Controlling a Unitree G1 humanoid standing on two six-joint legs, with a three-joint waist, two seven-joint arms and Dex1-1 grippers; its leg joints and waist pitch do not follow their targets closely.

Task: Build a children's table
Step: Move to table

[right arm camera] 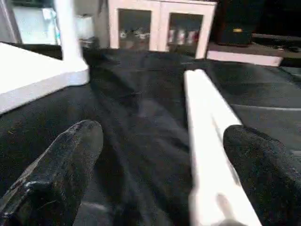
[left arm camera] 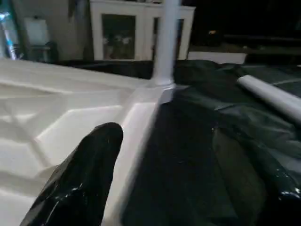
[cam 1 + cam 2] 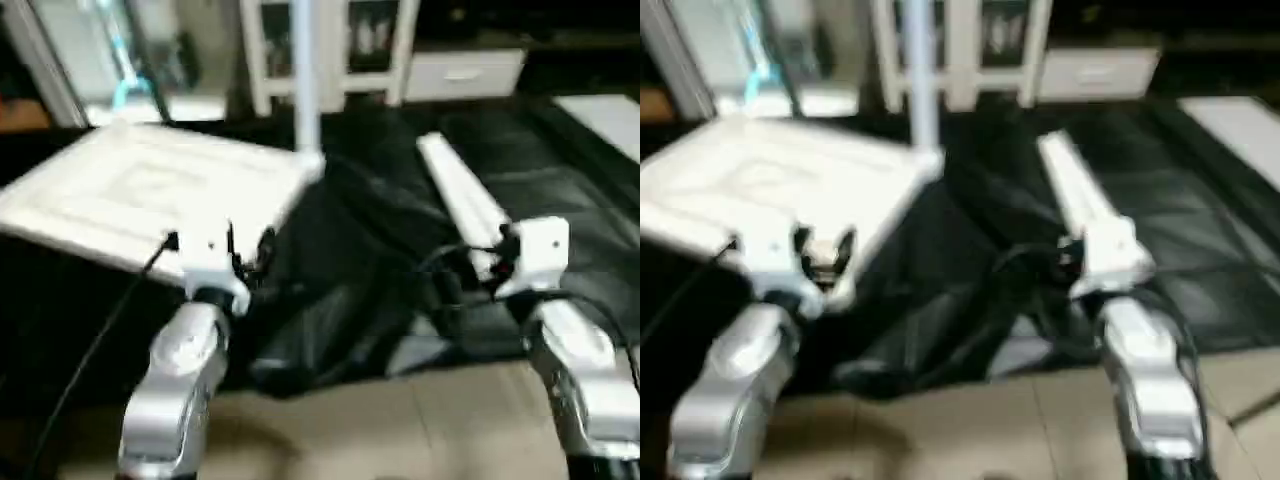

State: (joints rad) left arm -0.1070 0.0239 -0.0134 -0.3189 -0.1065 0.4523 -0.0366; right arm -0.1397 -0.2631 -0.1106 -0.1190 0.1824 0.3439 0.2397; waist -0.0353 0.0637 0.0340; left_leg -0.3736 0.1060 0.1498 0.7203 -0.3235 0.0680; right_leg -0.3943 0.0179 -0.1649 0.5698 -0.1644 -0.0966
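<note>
The white tabletop [image 3: 140, 190] lies upside down on the left, its ribbed underside facing up. One white leg [image 3: 308, 90] stands upright in its far right corner socket. Two more legs lie loose side by side on the black sheet to the right. My left gripper [image 3: 250, 248] is open at the tabletop's near right rim. In the left wrist view one of its fingers [image 2: 84, 174] hangs over the underside, just inside the rim. My right gripper [image 1: 160, 155] is open over the near ends of the loose legs [image 1: 207, 122], which lie between its fingers, closer to one.
A crumpled black sheet [image 3: 380, 260] covers the work area, with beige floor tiles [image 3: 400, 430] nearest me. A white glass-door cabinet [image 3: 340, 50] stands behind. A flat white panel [image 3: 610, 120] lies at the far right. A black cable [image 3: 110, 330] trails from my left wrist.
</note>
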